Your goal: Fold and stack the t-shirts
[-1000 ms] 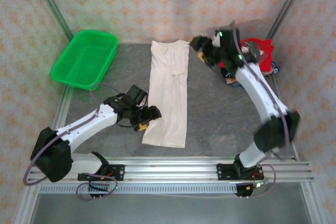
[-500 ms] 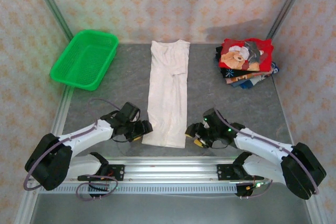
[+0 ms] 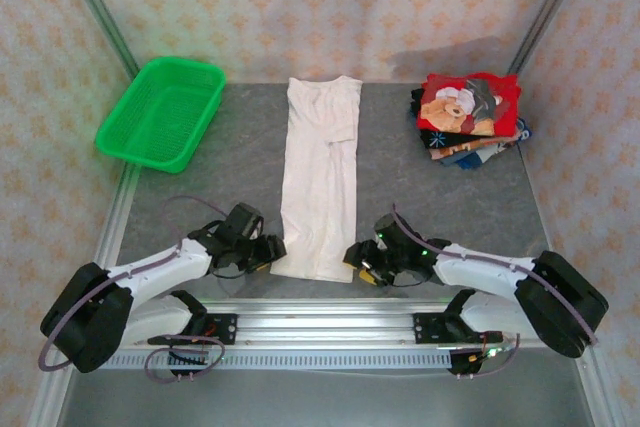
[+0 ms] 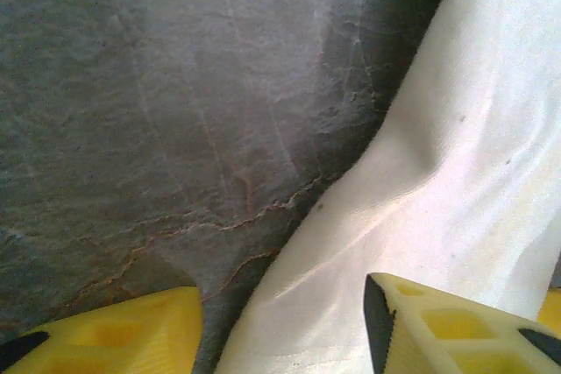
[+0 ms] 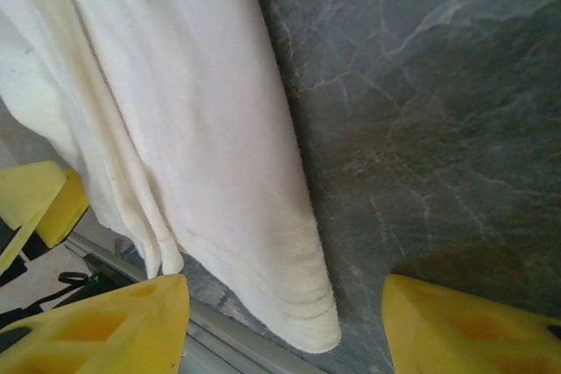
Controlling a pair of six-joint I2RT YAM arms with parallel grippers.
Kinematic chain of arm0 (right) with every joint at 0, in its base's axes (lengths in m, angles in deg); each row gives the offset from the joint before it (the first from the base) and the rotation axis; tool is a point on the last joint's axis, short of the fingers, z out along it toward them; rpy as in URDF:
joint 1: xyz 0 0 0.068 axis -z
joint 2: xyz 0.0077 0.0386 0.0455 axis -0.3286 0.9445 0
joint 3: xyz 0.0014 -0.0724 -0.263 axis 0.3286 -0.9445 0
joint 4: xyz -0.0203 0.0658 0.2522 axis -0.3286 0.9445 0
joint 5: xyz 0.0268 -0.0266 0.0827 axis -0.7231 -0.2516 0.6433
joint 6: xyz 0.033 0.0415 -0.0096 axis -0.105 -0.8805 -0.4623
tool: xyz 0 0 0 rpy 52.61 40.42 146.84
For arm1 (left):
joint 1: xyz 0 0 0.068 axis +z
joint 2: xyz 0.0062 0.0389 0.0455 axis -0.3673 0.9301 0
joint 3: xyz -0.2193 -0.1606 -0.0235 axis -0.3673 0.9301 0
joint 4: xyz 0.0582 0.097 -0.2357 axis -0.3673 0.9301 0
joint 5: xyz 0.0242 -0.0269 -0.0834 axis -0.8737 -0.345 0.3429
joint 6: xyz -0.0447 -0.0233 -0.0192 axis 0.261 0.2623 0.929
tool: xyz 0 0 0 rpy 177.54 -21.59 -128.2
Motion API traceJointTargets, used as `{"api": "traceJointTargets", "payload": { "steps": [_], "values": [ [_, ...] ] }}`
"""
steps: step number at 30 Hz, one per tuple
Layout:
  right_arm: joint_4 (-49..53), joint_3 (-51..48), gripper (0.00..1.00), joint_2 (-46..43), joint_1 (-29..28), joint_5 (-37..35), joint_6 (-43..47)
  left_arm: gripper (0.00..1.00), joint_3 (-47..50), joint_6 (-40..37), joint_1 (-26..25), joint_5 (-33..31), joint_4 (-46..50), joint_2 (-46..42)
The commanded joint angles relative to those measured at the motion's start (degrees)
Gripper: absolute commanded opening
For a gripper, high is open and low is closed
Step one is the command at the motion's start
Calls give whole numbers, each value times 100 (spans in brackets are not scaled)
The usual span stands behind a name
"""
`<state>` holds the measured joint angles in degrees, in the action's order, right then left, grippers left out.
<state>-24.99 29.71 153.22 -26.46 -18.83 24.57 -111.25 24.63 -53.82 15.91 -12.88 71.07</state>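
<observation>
The left gripper is standing with its 2 yellow fingers apart at the lower edge of the view. The off-white shirt is lying on the grey veined bench, its edge running down into the gap between them. 1 finger is sitting over bare bench, the other over cloth. Small dark specks are showing on the cloth.

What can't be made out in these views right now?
Top view: how many shirts lie in the stack; the red teddy-bear shirt covers them.
Top view: whether the left end effector or right end effector touches the off-white shirt; too small.
Left wrist view: its near hem, cut off at the bottom edge.
</observation>
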Motion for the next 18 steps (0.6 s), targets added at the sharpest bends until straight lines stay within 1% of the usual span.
{"api": "traceJointTargets", "payload": {
  "steps": [1,3,5,9,12,14,15,18],
  "values": [
    [-576,36,59,380,-270,-95,-143,49,126,209,-384,409,-774,360],
    [-579,179,56,501,-353,-115,-121,46,26,263,-549,423,-963,598],
    [-592,311,53,665,-405,-94,-87,41,-86,264,-677,430,-1040,815],
    [-864,535,48,1036,-436,22,-100,37,-246,278,-786,364,-1050,858],
    [-665,940,40,1362,-436,89,71,30,-450,256,-804,374,-973,889],
    [-602,1151,31,1575,-445,160,111,26,-573,260,-831,421,-1002,937],
    [-580,1229,28,1653,-444,173,111,26,-641,279,-863,447,-1013,959],
    [-487,1396,22,1714,-437,216,126,23,-824,305,-906,458,-886,933]
  ]
}}
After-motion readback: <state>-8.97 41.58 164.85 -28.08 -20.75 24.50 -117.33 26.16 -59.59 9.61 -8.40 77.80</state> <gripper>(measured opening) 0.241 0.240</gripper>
